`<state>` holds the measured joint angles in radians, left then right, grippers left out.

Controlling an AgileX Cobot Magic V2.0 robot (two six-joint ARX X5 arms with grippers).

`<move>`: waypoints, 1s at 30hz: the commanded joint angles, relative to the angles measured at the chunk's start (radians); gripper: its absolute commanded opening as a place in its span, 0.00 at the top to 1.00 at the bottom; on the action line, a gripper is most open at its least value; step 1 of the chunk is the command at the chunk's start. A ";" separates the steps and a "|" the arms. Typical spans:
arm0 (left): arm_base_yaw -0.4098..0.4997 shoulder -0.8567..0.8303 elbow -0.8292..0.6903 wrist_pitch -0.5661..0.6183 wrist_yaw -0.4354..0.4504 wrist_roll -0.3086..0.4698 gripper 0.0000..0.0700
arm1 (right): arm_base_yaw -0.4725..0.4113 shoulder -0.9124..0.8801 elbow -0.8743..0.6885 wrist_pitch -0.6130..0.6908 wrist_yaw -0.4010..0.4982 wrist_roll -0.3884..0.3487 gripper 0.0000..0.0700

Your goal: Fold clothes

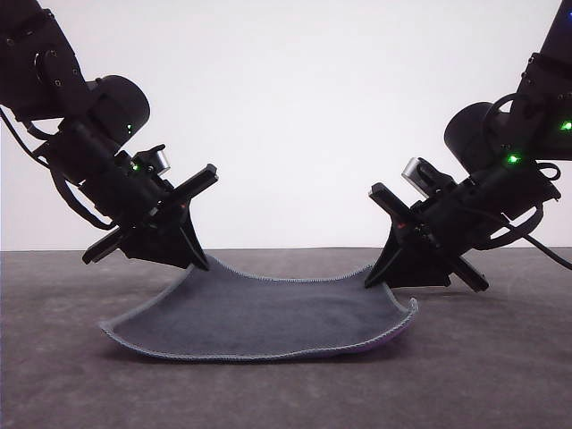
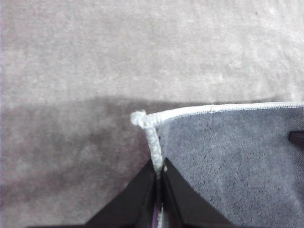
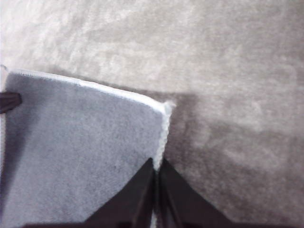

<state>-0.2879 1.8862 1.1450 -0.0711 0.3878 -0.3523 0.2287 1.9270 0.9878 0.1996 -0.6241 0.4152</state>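
Cloth [image 1: 259,313]: dark grey up, far corners lifted.

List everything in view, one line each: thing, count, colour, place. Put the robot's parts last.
cloth: one, dark grey on top, purple showing at its underside, grey stitched edging; on the table, its two far corners lifted.
table: one, mottled grey; under the cloth.
backdrop: one, white; behind the table.
left end effector: one, black; shut on the cloth's far left edge.
right end effector: one, black; shut on the cloth's far right edge.
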 commanded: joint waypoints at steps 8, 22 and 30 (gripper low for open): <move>0.000 0.012 0.022 -0.058 -0.002 0.037 0.99 | 0.007 -0.001 0.009 -0.003 -0.033 -0.033 0.99; -0.012 -0.117 0.021 -0.149 -0.026 0.088 0.99 | 0.023 -0.151 0.008 -0.146 -0.026 -0.129 0.99; -0.030 -0.170 0.010 -0.205 -0.042 0.106 0.99 | 0.057 -0.224 -0.002 -0.226 -0.001 -0.182 0.99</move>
<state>-0.3125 1.7091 1.1451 -0.2781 0.3483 -0.2621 0.2789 1.7032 0.9850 -0.0263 -0.6269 0.2584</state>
